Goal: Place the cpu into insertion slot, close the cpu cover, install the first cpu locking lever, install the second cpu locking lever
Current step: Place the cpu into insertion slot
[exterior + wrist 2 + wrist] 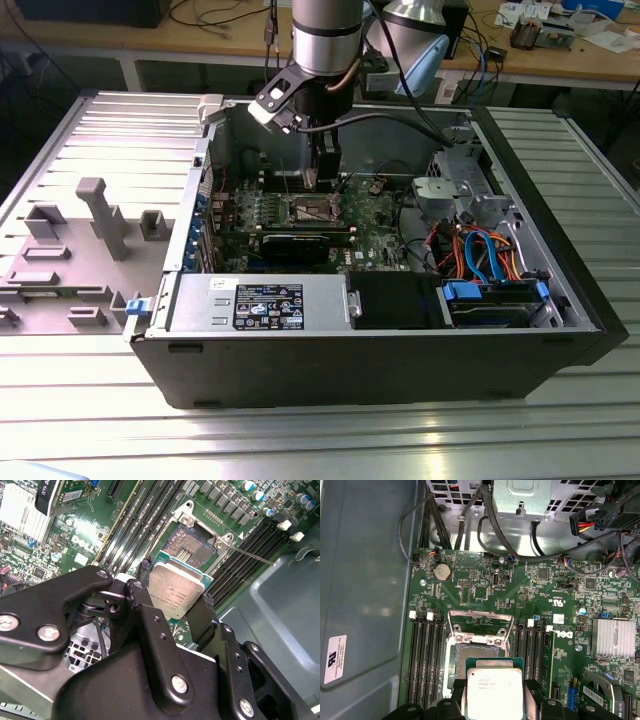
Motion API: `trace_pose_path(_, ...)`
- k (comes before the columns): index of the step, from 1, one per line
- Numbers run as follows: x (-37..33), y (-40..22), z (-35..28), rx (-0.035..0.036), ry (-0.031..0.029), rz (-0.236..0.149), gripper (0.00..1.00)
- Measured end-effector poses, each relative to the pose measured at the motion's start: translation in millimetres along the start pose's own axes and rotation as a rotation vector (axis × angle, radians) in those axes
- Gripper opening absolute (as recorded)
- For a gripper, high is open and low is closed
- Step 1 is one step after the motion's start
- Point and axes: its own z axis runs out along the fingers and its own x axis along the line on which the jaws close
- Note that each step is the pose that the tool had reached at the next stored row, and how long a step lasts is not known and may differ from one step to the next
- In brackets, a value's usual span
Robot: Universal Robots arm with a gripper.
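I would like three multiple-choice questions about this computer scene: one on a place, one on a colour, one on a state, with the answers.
1. Where is the cpu? A. On the table outside the case. B. Between the gripper's fingers, near the insertion slot. C. Seated under a shut cover.
2. What colour is the circuit board around the slot? A. Red. B. White. C. Green.
3. How is the cpu cover? A. Swung open. B. Shut over the slot. C. Lying outside the case.
Answers: 1 B, both wrist views show the fingers clamping its edges; 2 C, the board is green; 3 A, its frame stands up and the slot's contacts lie bare.
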Motion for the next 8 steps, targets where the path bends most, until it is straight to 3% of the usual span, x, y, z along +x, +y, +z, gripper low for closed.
trace_pose_path(8, 0.0, 0.0, 1.3, 0.0000, 0.0000, 0.000, 0.55)
